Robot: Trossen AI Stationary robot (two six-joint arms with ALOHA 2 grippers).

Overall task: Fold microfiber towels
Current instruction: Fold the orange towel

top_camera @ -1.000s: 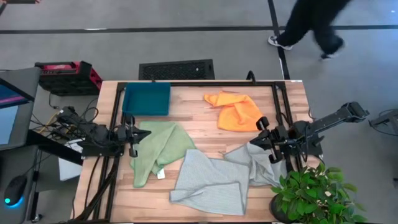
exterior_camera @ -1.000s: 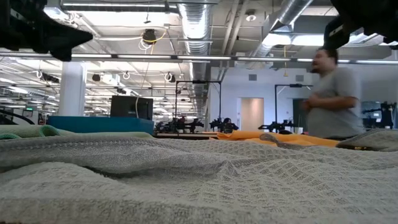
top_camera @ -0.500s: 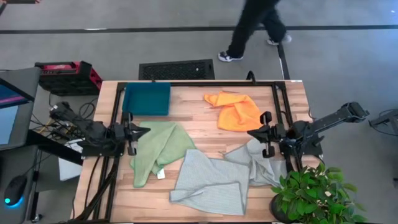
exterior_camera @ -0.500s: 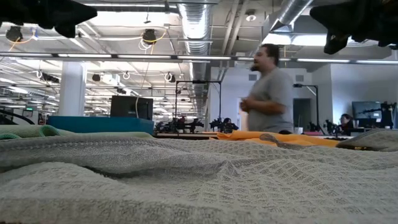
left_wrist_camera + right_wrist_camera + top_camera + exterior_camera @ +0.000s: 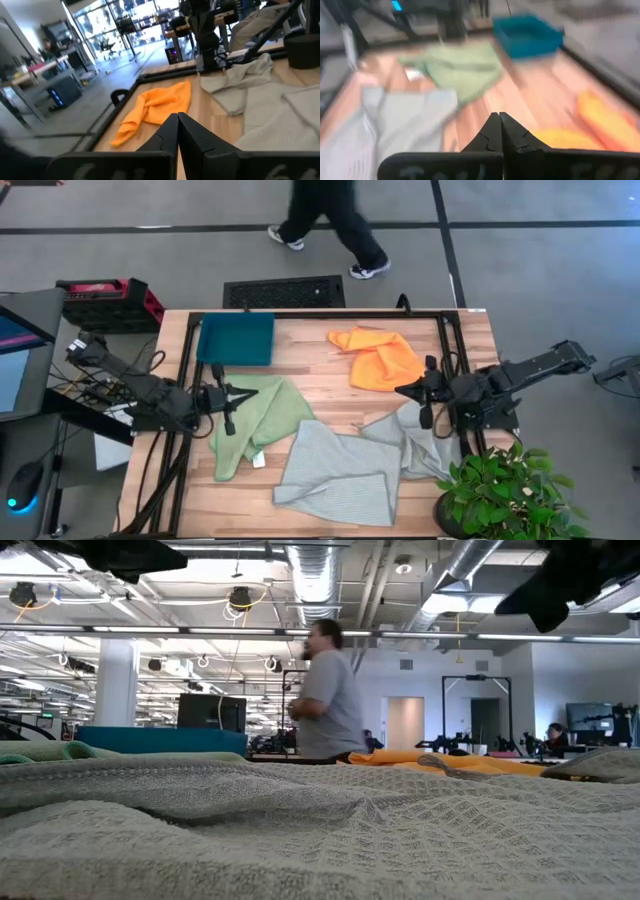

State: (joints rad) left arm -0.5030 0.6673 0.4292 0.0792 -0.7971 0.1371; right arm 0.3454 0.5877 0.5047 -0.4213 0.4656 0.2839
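Note:
Four microfiber towels lie crumpled on the wooden table. The orange one (image 5: 378,358) is at the far right and the light green one (image 5: 255,420) at the left. One pale grey towel (image 5: 340,470) is near the front, a second (image 5: 420,435) at the right. My left gripper (image 5: 243,392) hovers shut above the green towel's far left corner, pointing toward the table's right. My right gripper (image 5: 398,391) hovers shut between the orange towel and the right grey one, pointing left. Both wrist views show fingers shut on nothing: left (image 5: 177,120), right (image 5: 499,119).
A dark teal tray (image 5: 237,338) sits at the far left corner. A potted plant (image 5: 500,490) stands at the near right corner. A black frame (image 5: 330,313) rims the table. A person (image 5: 325,215) walks on the floor beyond the far edge.
My left arm has risen and reached inward; my right gripper has come down. My left gripper has moved right, over the green towel's corner. My right gripper has tipped up from pointing down to a slant. The towels have not moved. The person has walked leftward behind the table.

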